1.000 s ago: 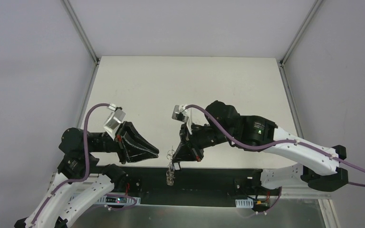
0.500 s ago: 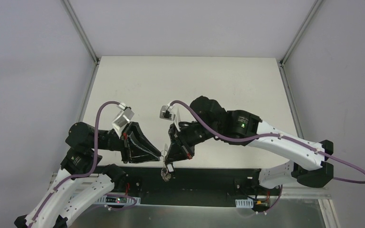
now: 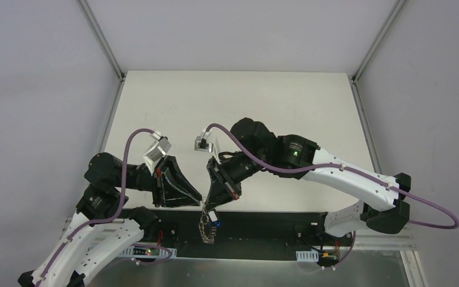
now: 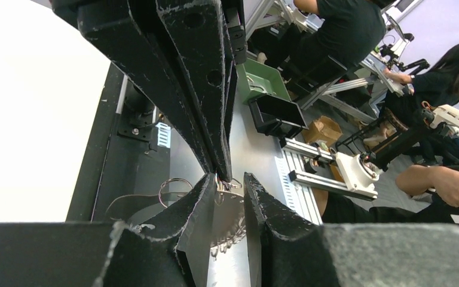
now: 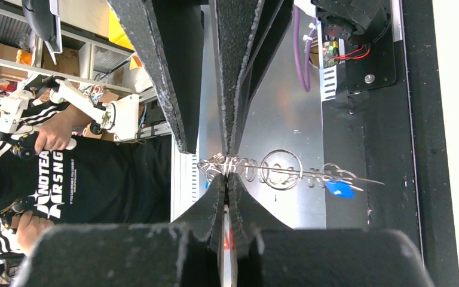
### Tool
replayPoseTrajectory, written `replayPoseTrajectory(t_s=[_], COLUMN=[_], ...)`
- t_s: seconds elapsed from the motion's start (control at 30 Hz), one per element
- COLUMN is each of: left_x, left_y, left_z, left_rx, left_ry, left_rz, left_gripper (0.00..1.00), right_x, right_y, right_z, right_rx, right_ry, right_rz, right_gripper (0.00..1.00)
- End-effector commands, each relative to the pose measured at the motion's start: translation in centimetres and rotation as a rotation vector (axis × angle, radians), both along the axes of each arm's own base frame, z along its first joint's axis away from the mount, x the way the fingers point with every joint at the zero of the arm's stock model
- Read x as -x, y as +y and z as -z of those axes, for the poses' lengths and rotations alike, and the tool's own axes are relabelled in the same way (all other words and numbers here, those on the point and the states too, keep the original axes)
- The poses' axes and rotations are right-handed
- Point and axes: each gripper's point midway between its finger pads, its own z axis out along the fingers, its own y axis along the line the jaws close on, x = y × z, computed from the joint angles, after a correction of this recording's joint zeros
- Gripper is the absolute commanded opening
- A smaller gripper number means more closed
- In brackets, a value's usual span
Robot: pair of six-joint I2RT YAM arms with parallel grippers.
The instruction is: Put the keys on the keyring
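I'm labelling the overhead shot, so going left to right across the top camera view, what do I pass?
In order: left wrist camera → left gripper → right gripper → right arm's green light → right arm's black elbow joint. The keyring hangs under the gripper tips, so I skip it.

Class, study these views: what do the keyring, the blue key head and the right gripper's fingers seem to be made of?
The keyring: thin bare metal wire, grey and glinting in the light.
The blue key head: probably plastic or a coating, going by its flat, even colour.
The right gripper fingers: black and grainy, perhaps printed plastic or a rubbery pad; the edges are scuffed whitish.
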Motion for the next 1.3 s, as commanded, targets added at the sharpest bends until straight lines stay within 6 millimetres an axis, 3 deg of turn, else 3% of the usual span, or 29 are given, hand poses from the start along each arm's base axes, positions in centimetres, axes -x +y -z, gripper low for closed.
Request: replayPoseTrajectory(t_s=[0.0, 0.33, 0.93, 1.27], left_x=[0.5, 0.2, 0.8, 0.8], left_y=[0.3, 0.1, 0.7, 0.8], left_z=[-0.4, 0.2, -0.9, -1.2], left_rx=[0.011, -0.007, 0.010, 0.019], left_ry=[-0.046, -0.040, -0.092, -0.110], left_rz=[0.020, 0.014, -0.006, -0.022], left_gripper=[0.24, 0.24, 0.24, 0.24], right_x=[0.4, 0.7, 1.7, 2.4], right_y=[0.6, 1.1, 0.6, 0.7], right_z=[-3.3, -3.8, -1.0, -0.7], right_rx=[-0.104, -0.112, -0.042, -0.025], right_ry=[0.005, 0.024, 0.041, 0.023], right_rz=[-0.037, -0.075, -0.093, -0.111], right_gripper=[0.00, 0.00, 0.00, 0.00])
